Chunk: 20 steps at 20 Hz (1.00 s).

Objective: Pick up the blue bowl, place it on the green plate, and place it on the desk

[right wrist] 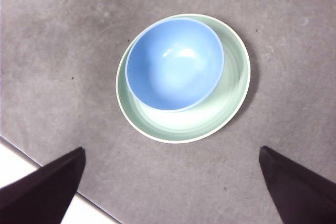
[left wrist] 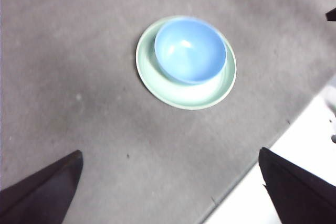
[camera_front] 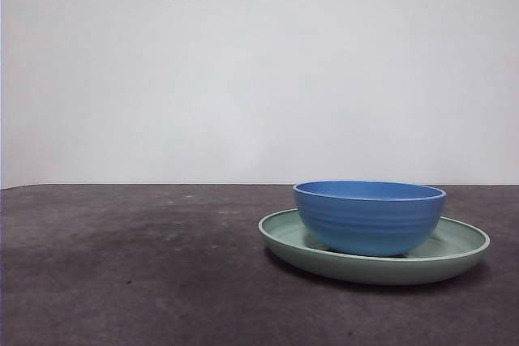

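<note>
The blue bowl (camera_front: 369,216) sits upright inside the green plate (camera_front: 458,255), off-centre so that its wall is close to one side of the plate's rim, and the plate rests flat on the desk (camera_front: 130,273). Judged from this, the first part of the task looks done: the bowl is on the plate. What seems left is to lift the bowl out again and set it on the bare desk beside the plate. Neither hand touches anything. The left hand (left wrist: 168,192) hangs high above the desk with its jaws spread wide and empty, the bowl and plate well apart from it and below, ahead of the jaws. The right hand (right wrist: 170,192) is also spread and empty, hovering above the pair, which looks larger and so nearer in its view. In the front view no arm shows at all.
</note>
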Each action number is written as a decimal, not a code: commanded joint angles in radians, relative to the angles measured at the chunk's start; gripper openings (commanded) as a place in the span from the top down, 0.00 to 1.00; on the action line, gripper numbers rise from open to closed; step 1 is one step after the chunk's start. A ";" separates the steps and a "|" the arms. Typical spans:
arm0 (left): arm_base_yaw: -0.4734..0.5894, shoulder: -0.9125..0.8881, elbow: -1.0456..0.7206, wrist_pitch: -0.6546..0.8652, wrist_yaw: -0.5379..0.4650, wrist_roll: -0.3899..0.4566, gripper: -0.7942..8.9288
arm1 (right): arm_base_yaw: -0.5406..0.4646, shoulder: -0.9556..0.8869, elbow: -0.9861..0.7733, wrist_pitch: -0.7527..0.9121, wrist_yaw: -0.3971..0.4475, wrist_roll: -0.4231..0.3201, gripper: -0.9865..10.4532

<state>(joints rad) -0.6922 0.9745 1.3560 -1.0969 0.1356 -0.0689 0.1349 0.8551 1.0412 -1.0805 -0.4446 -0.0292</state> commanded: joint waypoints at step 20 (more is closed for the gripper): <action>-0.008 -0.264 -0.228 0.084 0.003 -0.023 0.28 | 0.003 0.500 0.020 0.042 0.243 0.097 0.36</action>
<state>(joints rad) -0.6922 0.7105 1.1206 -1.0187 0.1356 -0.0799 0.1356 1.3319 1.0443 -1.0554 -0.2050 0.0597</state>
